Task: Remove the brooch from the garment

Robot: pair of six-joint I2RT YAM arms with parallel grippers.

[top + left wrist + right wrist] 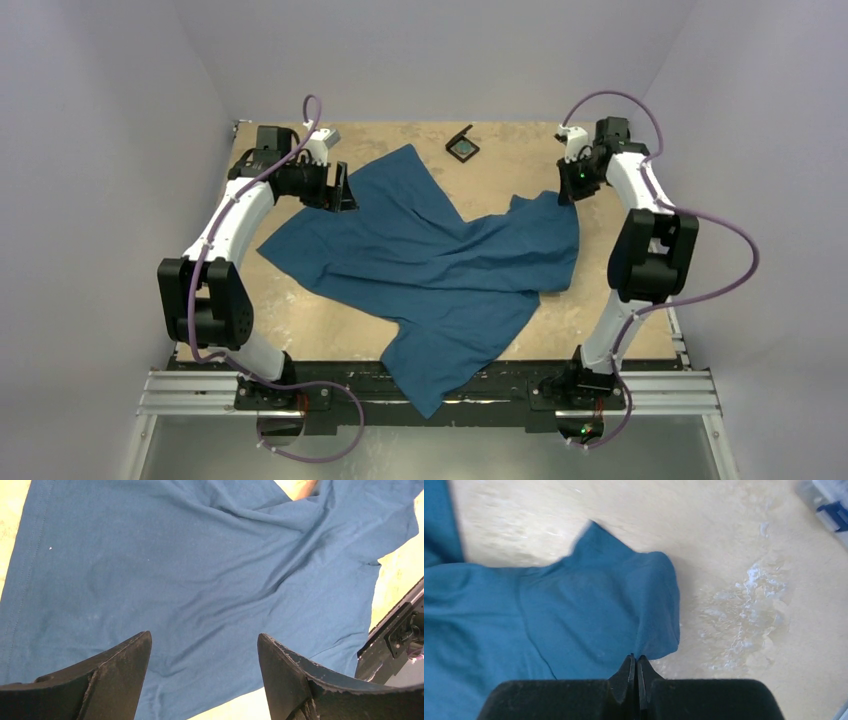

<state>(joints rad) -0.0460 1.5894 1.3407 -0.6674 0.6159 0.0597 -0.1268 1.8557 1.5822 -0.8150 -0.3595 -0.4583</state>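
Observation:
The dark teal garment (440, 265) lies crumpled across the table, one part hanging over the near edge. The brooch is not visible in any view. My left gripper (345, 190) is open and empty at the shirt's far left edge; in the left wrist view its fingers (120, 675) hover over plain cloth (200, 580). My right gripper (566, 194) is shut on a fold of the shirt's right edge (654, 630), pinched between its fingertips (630, 667) and lifted off the table.
A small black square frame (462, 147) lies on the far table beyond the shirt. The black rail (430, 385) runs along the near edge and shows in the left wrist view (395, 635). A blue and white object (831, 510) sits at the right wrist view's corner.

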